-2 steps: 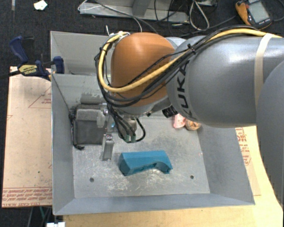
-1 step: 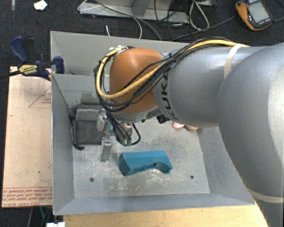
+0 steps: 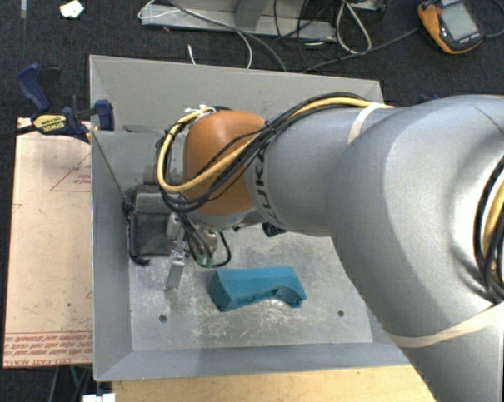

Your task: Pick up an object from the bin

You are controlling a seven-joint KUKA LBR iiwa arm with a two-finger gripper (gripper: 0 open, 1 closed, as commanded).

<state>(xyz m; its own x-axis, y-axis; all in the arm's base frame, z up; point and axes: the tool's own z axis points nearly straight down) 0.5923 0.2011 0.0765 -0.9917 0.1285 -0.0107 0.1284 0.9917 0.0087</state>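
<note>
Nearest, the arm (image 3: 418, 212) sweeps in from the view's right as a thick grey link and ends at its orange wrist cover (image 3: 224, 166), above the middle of the bin (image 3: 229, 341). Below that cover the gripper (image 3: 175, 278) hangs low over the bin's left part, its tip close to the scuffed bare floor with nothing seen in it. Whether it stands apart or together I cannot tell from this angle. The pick turns on the blue block (image 3: 256, 288). It lies flat on the floor near the gripper, toward the view's right and a little closer to the front wall, not touching it. Its long axis runs roughly across the view (a shallow notch seems cut into its near edge). As I judge it, the gripper must shift right to stand over the block's middle, then take it across the short width. It is the one loose thing I can make out, and the arm covers the floor's back right.
</note>
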